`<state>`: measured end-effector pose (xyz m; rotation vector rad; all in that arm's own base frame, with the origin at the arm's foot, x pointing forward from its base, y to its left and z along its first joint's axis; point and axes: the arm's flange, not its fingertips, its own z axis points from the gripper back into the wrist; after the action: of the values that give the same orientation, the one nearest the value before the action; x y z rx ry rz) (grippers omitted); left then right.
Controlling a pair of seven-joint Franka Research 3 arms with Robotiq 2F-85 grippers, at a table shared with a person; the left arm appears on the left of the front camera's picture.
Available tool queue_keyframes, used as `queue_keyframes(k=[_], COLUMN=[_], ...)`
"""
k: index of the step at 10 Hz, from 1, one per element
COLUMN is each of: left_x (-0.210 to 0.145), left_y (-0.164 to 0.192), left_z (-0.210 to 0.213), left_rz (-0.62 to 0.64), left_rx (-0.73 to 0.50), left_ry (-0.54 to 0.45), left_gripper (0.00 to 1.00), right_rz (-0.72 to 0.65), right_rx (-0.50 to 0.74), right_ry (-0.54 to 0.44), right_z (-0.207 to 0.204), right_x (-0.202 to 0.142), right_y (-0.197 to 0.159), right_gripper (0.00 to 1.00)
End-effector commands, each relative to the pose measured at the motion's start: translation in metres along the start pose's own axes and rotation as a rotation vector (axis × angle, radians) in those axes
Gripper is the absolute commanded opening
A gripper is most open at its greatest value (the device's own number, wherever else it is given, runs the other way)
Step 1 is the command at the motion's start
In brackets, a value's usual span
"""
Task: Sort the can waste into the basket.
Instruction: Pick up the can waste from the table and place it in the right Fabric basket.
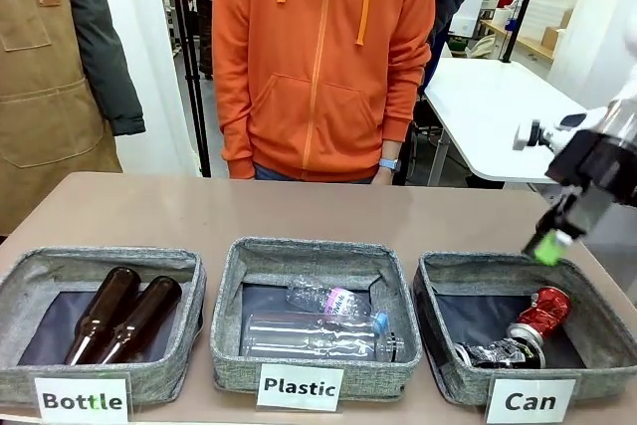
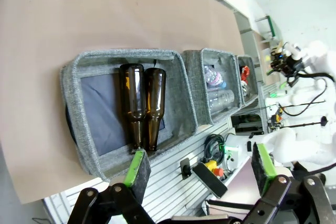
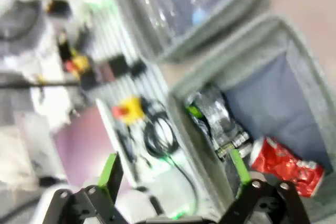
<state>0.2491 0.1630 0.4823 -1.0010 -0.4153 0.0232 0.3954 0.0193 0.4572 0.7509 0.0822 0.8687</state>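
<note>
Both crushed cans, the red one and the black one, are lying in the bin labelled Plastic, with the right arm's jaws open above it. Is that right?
Not quite. The red can and the black can lie in the Can bin, not Plastic, as the front view shows. The right gripper does hang above that bin with its jaws open.

Three grey felt bins carry white labels with black lettering. The "Can" bin (image 1: 597, 330) holds a red can (image 1: 542, 311) and a black-and-silver can (image 1: 495, 353). Brown glass bottles (image 1: 119, 316) lie in the left bin (image 1: 20, 291). The person's hoodie (image 1: 323, 57) is orange; the table (image 1: 299, 211) is tan.
</note>
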Motion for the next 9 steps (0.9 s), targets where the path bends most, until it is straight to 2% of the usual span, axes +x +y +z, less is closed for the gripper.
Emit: queue_keyframes(k=[1, 2, 3, 6, 7, 9], left_x=[0.001, 0.001, 0.001, 0.001, 0.001, 0.001], left_y=[-0.001, -0.001, -0.001, -0.001, -0.001, -0.001], left_z=[0.0, 0.0, 0.0, 0.0, 0.0, 0.0], left_rz=[-0.011, -0.011, -0.011, -0.011, -0.011, -0.011], left_rx=[-0.014, -0.014, -0.014, -0.014, -0.014, -0.014], left_ry=[-0.005, -0.005, -0.005, -0.005, -0.005, -0.005], left_gripper=[1.0, 1.0, 1.0, 1.0, 1.0, 1.0], right_rz=[-0.498, -0.557, -0.58, -0.633, -0.468, -0.468], right_rx=[0.335, 0.369, 0.422, 0.466, 0.343, 0.343], right_ry=[-0.88, -1.051, -1.135, -1.098, -0.586, -0.586], right_z=[0.025, 0.032, 0.036, 0.038, 0.049, 0.049], right_x=[0.007, -0.001, -0.008, -0.013, -0.021, -0.021], right_y=[-0.019, -0.028, -0.034, -0.05, -0.055, -0.055], right_gripper=[1.0, 1.0, 1.0, 1.0, 1.0, 1.0])
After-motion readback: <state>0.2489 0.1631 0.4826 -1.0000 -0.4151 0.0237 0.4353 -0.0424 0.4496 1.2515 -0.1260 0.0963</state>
